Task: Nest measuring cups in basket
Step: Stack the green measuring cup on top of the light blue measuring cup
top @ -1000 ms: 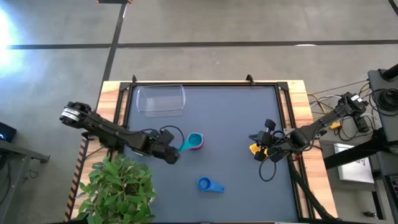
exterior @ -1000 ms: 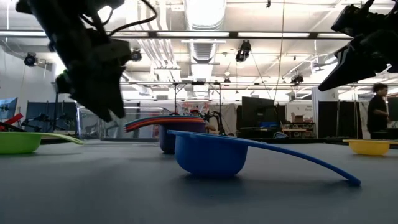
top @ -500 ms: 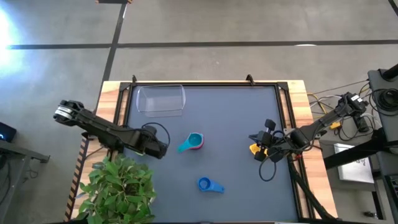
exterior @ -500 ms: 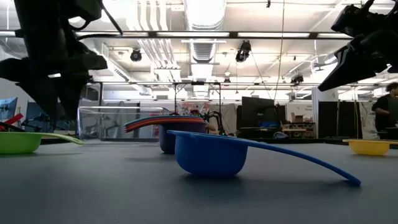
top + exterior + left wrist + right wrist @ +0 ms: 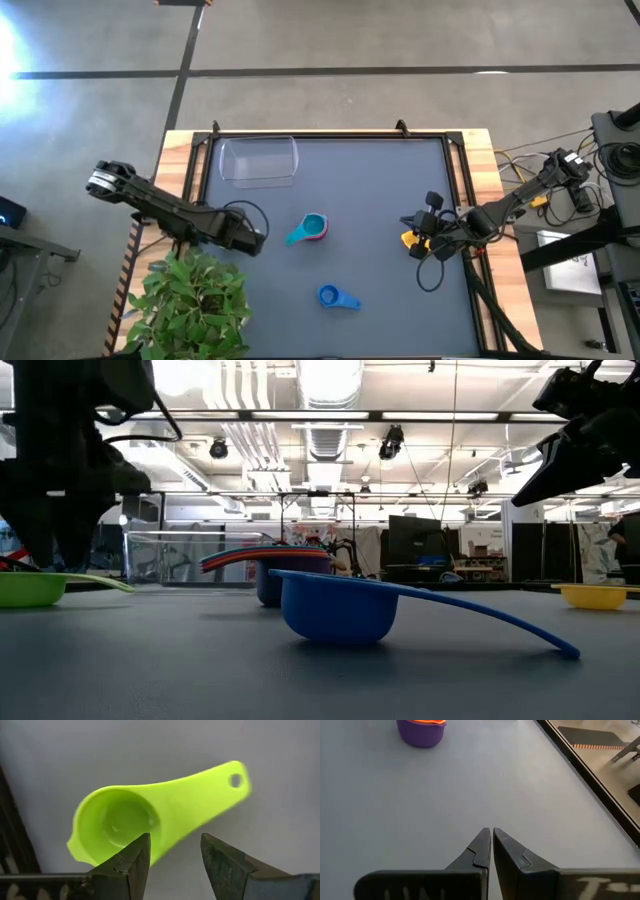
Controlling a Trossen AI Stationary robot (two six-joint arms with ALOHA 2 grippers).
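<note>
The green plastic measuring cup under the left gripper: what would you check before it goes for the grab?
1. Left gripper open: ok, a gap shows between its fingers.
2. Green plastic measuring cup lined up: ok, its handle lies just beyond the gap.
3. Cup lying free: ok, nothing sits on it.
4. Clear plastic rectangular basket ready: ok, it looks empty.
5. Nested stack of cups out of the way: ok, mid-table.
6. Right gripper clear: ok, shut and on the far side, beside the yellow cup.

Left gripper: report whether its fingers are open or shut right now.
Open. In the left wrist view the left gripper shows a clear gap between its two fingers, with the green measuring cup lying on the table beyond them, not gripped.
</note>
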